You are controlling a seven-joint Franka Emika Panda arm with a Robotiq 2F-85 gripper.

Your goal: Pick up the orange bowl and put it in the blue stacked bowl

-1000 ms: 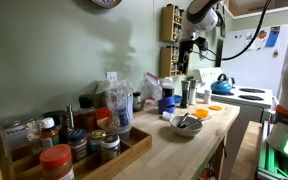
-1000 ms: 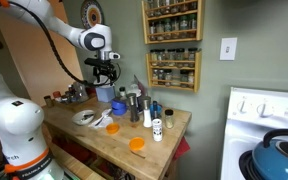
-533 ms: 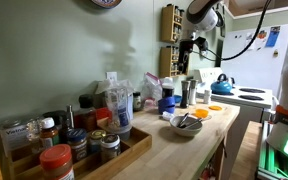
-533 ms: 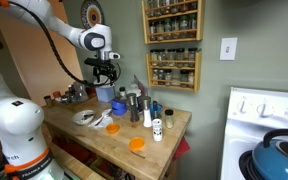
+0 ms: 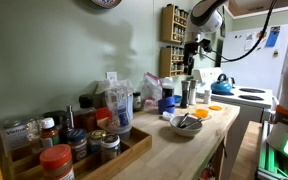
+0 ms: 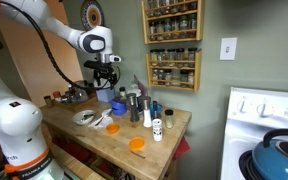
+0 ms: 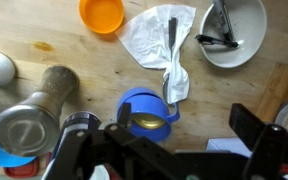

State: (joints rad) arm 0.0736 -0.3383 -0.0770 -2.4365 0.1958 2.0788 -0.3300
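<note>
The orange bowl sits empty on the wooden counter, near its front edge in both exterior views. The blue stacked bowl stands in the middle of the counter beside a white cloth, with something yellowish inside; it also shows in both exterior views. My gripper hangs high above the blue stacked bowl, open and empty, well away from the orange bowl. It shows in both exterior views.
A grey bowl with utensils lies near a crumpled white cloth. A metal shaker and bottles crowd the wall side. A spice rack hangs on the wall. A stove with a blue kettle adjoins the counter.
The arm has shifted slightly above the counter. The bowls have not moved.
</note>
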